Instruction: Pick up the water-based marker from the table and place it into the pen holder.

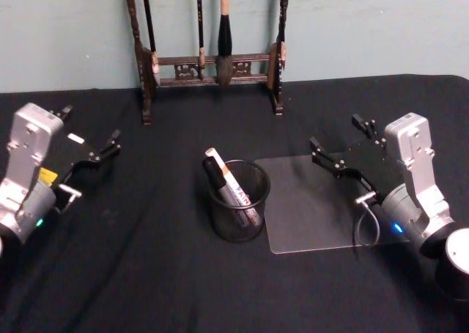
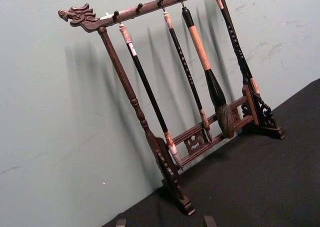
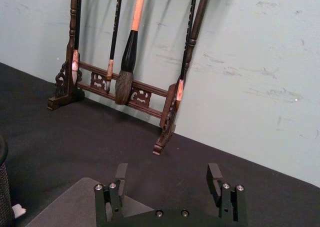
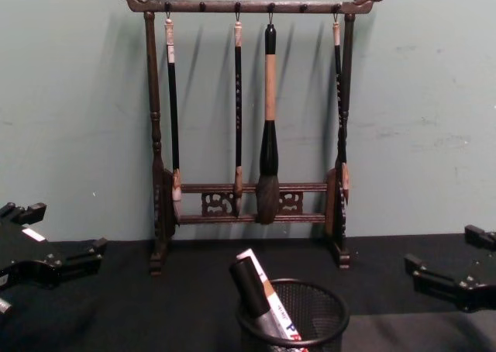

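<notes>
Marker (image 1: pixel 229 186) leans cap-up in pen holder (image 1: pixel 220 223), propped by rim. Left gripper (image 1: pixel 89 137), right gripper (image 1: pixel 343 146) wide open, empty, either side.

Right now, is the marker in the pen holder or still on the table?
In. The marker stands tilted inside the pen holder, its capped end above the rim; the left gripper and the right gripper are open, apart from it.

The marker (image 1: pixel 229 186) stands tilted in the pen holder (image 1: pixel 237 201) at the table's (image 1: pixel 132 274) middle. A flat mat (image 1: pixel 308 208) lies just right of it. The brush rack (image 1: pixel 209 61) stands behind, against the wall.
</notes>
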### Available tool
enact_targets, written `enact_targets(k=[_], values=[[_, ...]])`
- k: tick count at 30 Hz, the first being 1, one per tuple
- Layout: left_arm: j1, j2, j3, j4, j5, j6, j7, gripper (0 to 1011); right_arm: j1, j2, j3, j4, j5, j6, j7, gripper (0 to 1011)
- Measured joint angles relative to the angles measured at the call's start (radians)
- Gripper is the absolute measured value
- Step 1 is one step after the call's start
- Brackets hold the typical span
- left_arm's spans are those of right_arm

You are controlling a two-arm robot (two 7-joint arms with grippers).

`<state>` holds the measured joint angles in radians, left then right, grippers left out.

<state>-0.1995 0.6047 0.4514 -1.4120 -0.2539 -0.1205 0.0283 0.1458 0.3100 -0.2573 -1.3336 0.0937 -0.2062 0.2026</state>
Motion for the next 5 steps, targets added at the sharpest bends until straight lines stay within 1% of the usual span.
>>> enact_targets(k=[5], values=[[0.000, 0.000, 0.000, 0.000, 0.000, 0.000, 0.000, 1001, 0.000, 0.000, 0.000, 0.000, 0.000, 0.000, 0.000, 1000]])
